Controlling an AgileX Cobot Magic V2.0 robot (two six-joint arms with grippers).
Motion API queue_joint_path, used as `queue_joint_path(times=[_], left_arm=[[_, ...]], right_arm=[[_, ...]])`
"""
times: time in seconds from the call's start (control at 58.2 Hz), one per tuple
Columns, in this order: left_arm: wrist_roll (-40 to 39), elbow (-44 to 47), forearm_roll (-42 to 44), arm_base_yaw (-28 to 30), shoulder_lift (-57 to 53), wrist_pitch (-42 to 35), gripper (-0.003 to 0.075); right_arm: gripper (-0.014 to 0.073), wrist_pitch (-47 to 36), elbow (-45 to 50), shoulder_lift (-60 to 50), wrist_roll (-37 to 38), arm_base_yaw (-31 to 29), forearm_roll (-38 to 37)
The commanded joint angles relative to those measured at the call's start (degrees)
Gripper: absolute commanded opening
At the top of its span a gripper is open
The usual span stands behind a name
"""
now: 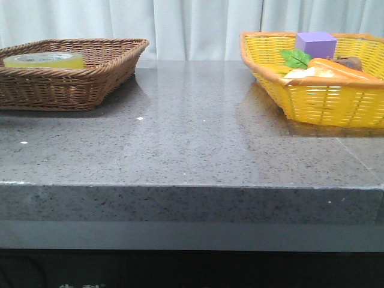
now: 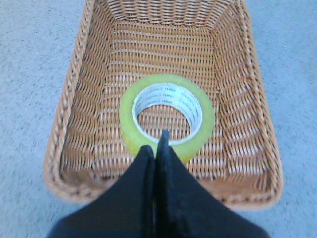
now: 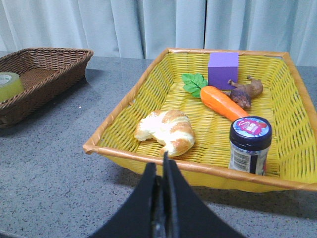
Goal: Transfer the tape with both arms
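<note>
The yellow tape roll (image 2: 167,115) lies flat in the brown wicker basket (image 2: 74,99), white core up. It also shows in the front view (image 1: 45,59) at the far left and at the edge of the right wrist view (image 3: 9,85). My left gripper (image 2: 156,146) is shut and empty, its black fingers pressed together above the basket's near side, over the roll's near edge. My right gripper (image 3: 161,166) is shut and empty, hovering over the table just in front of the yellow basket (image 3: 124,119). Neither gripper shows in the front view.
The yellow basket (image 1: 318,102) at the right holds a purple cube (image 3: 223,69), a carrot (image 3: 223,101), a croissant (image 3: 166,130), a jar (image 3: 250,144) and a brown toy animal (image 3: 245,91). The grey stone table (image 1: 192,138) lies between the baskets; a white curtain hangs behind.
</note>
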Motion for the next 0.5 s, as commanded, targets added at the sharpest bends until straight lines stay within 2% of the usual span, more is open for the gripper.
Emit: queue_joint_path(times=[0.0,0.258,0.481], left_arm=[[-0.1,6.1,-0.5,-0.2,-8.3,-7.6,-0.002],[-0.1,27.0,-0.8,-0.2,-30.4,-16.9,-0.002],[0.0,39.1,-0.8,-0.2,-45.7,-19.2,-0.002]], right_arm=[[-0.0039,-4.4,-1.3,0.5,0.0,-0.3,0.1],[-0.0039,-4.4,-1.3,0.5,0.0,-0.3,0.1],[-0.0039,-4.4,-1.3,0.5,0.0,-0.3,0.1]])
